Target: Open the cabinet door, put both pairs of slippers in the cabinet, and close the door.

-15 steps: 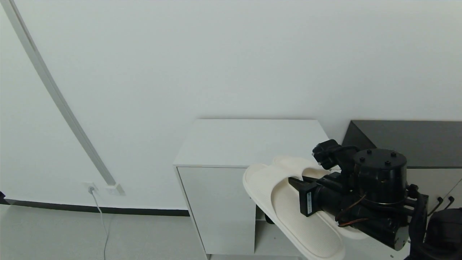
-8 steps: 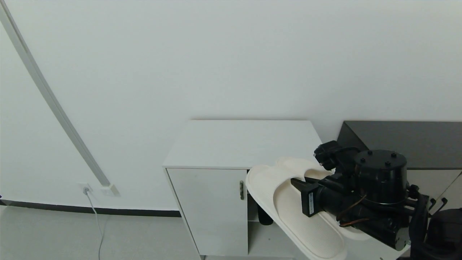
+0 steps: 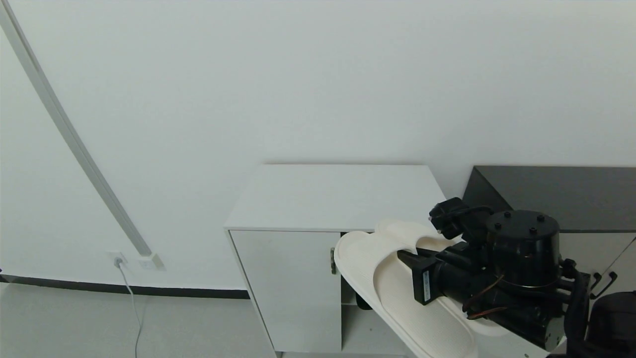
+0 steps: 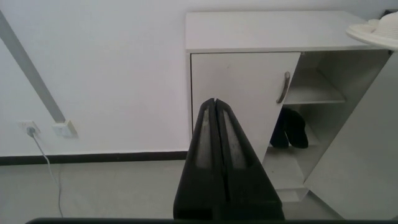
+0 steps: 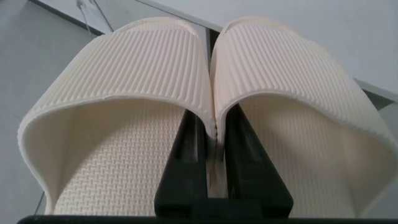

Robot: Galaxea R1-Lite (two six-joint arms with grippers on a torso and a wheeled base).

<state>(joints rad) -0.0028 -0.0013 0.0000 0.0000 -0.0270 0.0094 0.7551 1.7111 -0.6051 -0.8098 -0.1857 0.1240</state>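
The cream ribbed foam slippers [image 3: 395, 294] cover most of the white cabinet's [image 3: 328, 199] open right half; the near slipper's heel is cut off below.

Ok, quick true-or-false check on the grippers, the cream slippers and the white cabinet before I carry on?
1. The right gripper clamps the pair of cream ribbed slippers. True.
2. The left gripper is open. False: it is shut and empty.
3. The white cabinet is fully closed. False: one door stands open, shelves showing.
4. A dark pair of slippers is inside the cabinet. True.
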